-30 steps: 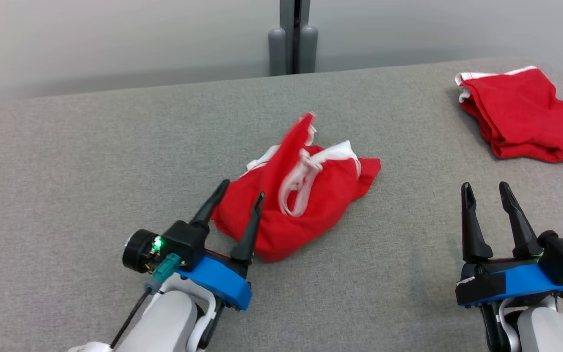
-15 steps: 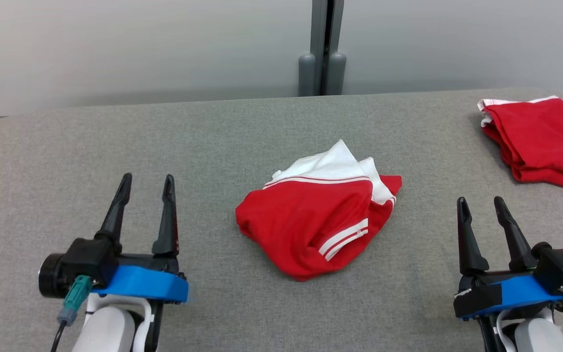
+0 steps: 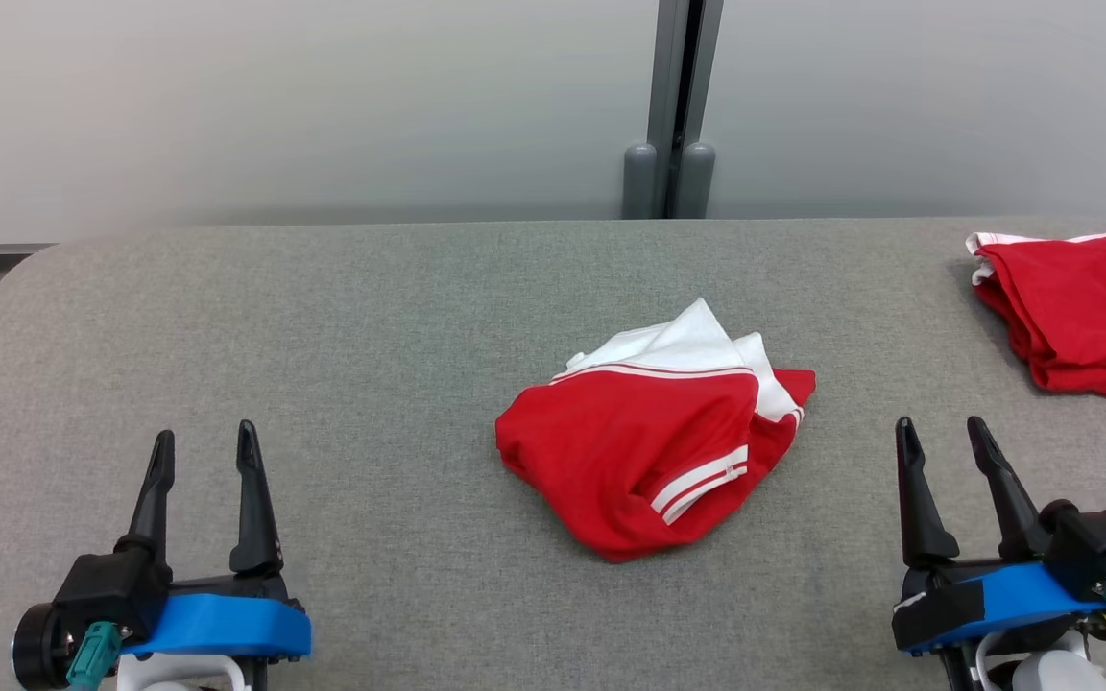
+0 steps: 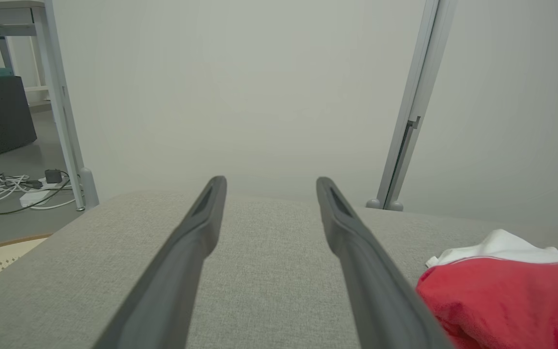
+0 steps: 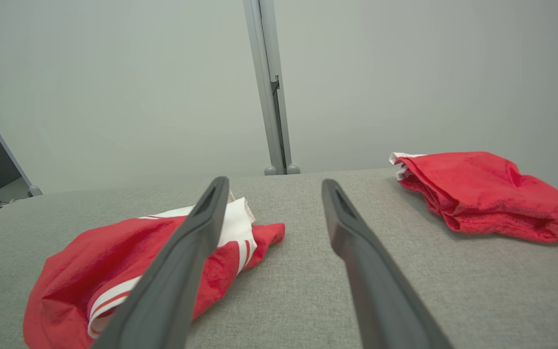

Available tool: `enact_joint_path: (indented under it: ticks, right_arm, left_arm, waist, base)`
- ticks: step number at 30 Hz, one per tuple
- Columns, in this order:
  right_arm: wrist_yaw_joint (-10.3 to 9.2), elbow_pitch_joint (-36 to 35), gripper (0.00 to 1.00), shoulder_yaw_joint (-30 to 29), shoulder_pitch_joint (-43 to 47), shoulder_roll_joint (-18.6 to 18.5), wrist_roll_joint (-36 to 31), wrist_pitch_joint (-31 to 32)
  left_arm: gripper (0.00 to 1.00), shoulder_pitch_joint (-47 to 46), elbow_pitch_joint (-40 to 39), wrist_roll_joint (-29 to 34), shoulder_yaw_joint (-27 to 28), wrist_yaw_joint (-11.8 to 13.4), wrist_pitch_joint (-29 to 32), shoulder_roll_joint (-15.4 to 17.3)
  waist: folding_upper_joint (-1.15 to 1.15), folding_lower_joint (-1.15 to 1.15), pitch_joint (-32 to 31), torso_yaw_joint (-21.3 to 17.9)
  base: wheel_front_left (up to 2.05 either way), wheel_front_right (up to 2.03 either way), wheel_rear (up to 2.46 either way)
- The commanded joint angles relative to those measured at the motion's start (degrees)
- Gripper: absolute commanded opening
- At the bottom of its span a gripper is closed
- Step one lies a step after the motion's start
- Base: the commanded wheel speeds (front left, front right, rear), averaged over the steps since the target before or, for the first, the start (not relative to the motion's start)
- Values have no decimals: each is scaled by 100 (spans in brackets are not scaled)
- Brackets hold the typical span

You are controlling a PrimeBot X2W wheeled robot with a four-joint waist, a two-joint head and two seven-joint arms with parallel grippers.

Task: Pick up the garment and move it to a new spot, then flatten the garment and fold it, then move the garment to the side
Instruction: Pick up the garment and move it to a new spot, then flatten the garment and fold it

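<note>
Off the left end of the grey fabric-covered table [image 3: 371,336], the left wrist view shows a pale metal frame [image 4: 61,106] standing on the floor, with white and dark cables [image 4: 12,186] lying loose by its foot.

The left gripper [image 3: 204,434] sits over the table's near left corner. Its two dark fingers stand well apart and point toward the far edge, with nothing but bare cloth between them. In its own wrist view the left gripper [image 4: 270,180] frames the table top and the plain wall [image 4: 259,97] beyond, with part of the red garment at the lower right.

The garment [image 3: 649,451] lies in a crumpled heap at about the middle of the table, nearer the front edge than the back. It is red, with a white panel bunched at its far side and two white stripes on a cuff or hem toward its right. No finger touches it. It lies well apart from the left gripper and somewhat nearer the right one.

Behind the far edge, a grey post [image 3: 673,96] rises against the wall.

The right gripper [image 3: 939,424] rests over the near right corner. Its fingers are likewise spread wide and empty, pointing toward the back.

A second red garment [image 3: 1081,307], with a white edge showing, lies loosely folded at the far right corner.
</note>
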Motion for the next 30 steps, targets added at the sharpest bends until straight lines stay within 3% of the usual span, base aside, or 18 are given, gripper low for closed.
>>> enact_joint_path:
  ticks: [1,22,30]
  right_arm:
    - [1,-7,100,6,97,-6,30,1]
    - [1,83,100,92,120,-6,37,57]
    - [1,304,100,462,-480,-5,-113,175]
  left_arm:
    - [100,68,-20,65,61,-43,-28,-11]
    - [100,151,49,518,501,-289,-28,-245]
    - [100,23,82,599,531,-378,-28,-308]
  waist:
    - [0,0,-8,8]
    - [0,0,8,-9]
    - [0,0,133,49]
  base:
    - [0,0,0]
    - [0,0,0]
    - [0,0,0]
